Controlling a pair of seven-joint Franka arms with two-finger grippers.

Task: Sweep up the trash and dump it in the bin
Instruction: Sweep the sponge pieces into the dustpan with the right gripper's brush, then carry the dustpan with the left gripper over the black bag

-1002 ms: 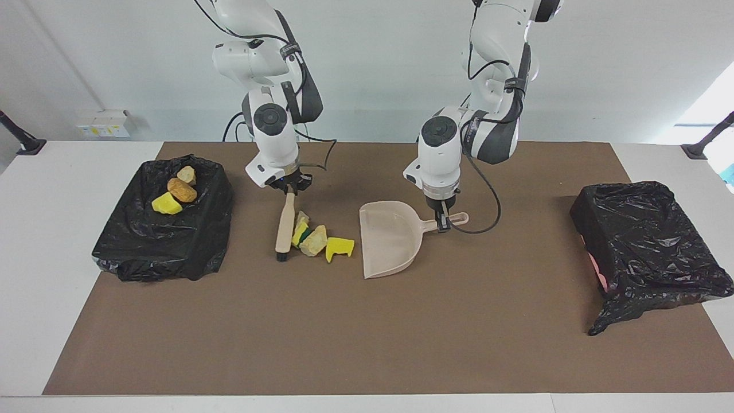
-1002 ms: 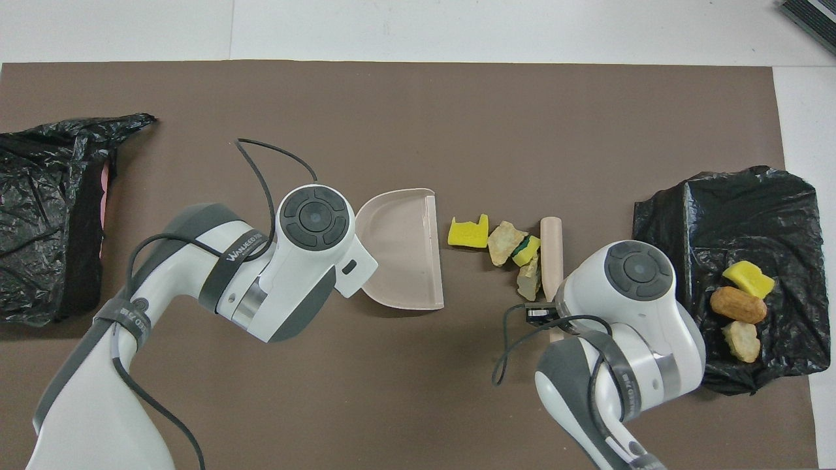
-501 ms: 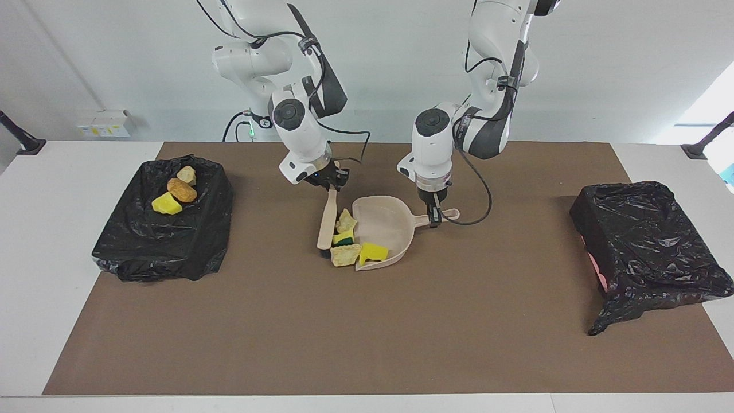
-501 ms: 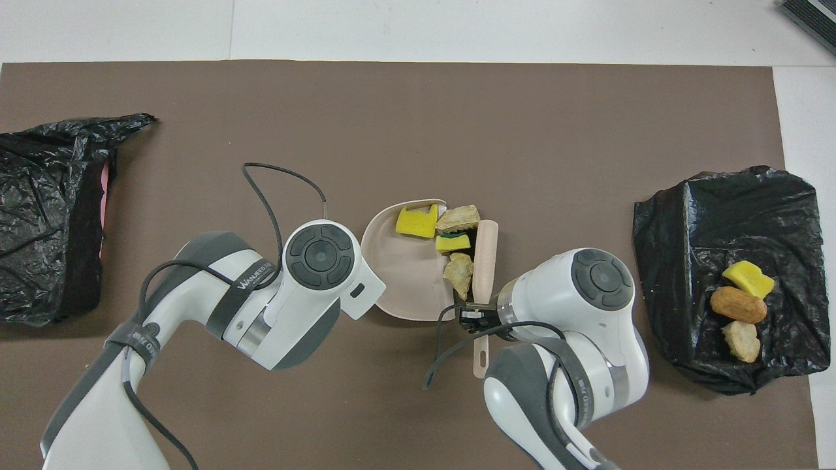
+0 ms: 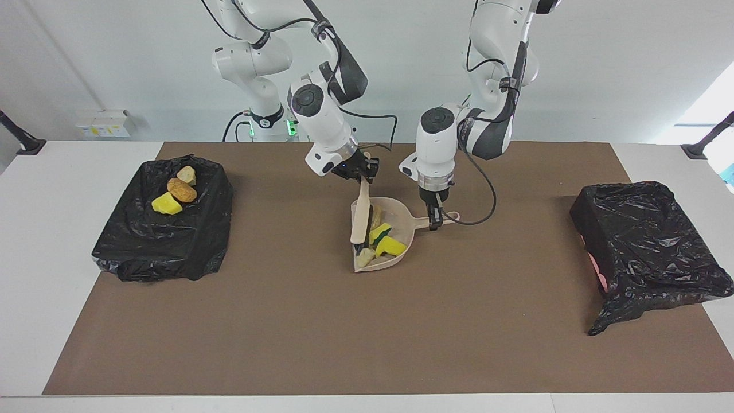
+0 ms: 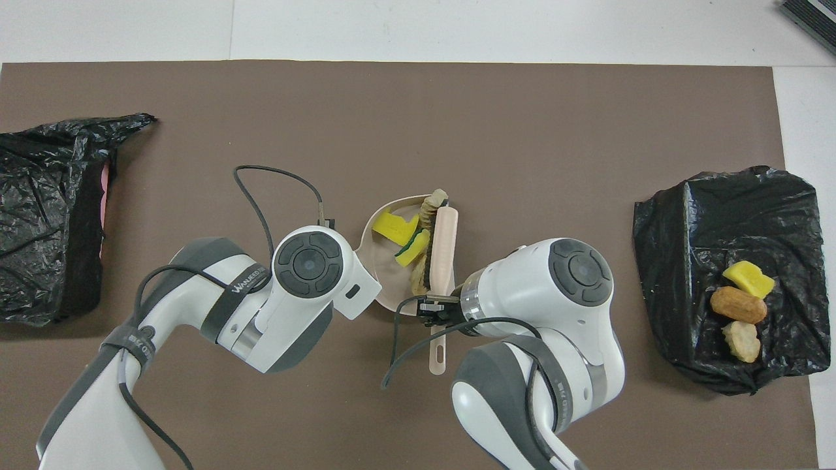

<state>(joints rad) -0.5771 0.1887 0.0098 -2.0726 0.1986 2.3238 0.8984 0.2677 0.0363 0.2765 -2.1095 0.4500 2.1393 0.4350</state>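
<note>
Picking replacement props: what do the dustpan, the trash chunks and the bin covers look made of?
Dustpan: smooth beige moulded plastic, probably; even matte sheen.
Trash chunks: yellow ones sponge foam by their look, tan ones more like bread; torn, porous edges, one green-backed.
Bin cover: thin glossy black plastic film; crinkled, with highlights.

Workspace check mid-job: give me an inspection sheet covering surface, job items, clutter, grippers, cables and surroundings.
Surface: brown mat on a white table.
Job's things: trash chunks in the dustpan; brush bristles at the pan's mouth. Three chunks lie on the bagged bin at the right arm's end. Second bagged bin at the left arm's end, nothing on it.
Clutter: nothing seen.
Grippers: right gripper shut on the brush handle; left gripper shut on the dustpan handle.
Cables: black cable loops from the left wrist near the pan handle; another hangs at the right wrist.
Surroundings: white wall; small box on it, above the table's edge.
</note>
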